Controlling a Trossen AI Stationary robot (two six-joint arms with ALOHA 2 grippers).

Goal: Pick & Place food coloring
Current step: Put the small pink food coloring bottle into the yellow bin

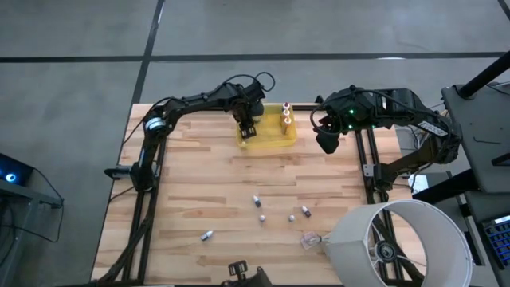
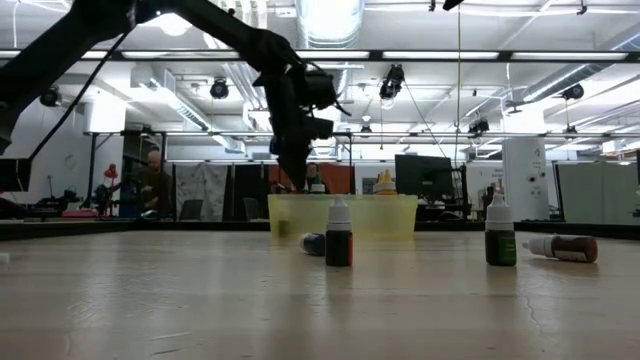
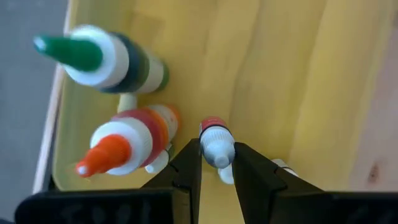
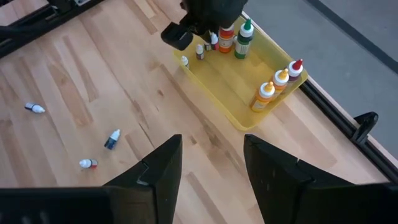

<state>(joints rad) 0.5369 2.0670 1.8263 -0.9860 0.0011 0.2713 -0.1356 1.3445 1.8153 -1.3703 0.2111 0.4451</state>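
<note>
The left gripper (image 3: 217, 171) is clamping a tiny white-capped food coloring bottle (image 3: 216, 143) inside the translucent yellow plastic tray (image 1: 275, 140), at upper centre of the high view. The right gripper (image 4: 211, 165) is hovering with fingers apart, right of the tray. Several small bottles (image 1: 256, 201) are lying on the wooden table (image 1: 191, 183) lower down.

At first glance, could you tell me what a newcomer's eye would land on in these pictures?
Probably the yellow tray at the table's far edge, with the left gripper over it, shut on a small white-capped bottle beside green-tipped and orange-tipped bottles. Next, the little bottles scattered on the near wood, while the right gripper waits open beside the tray.
</note>
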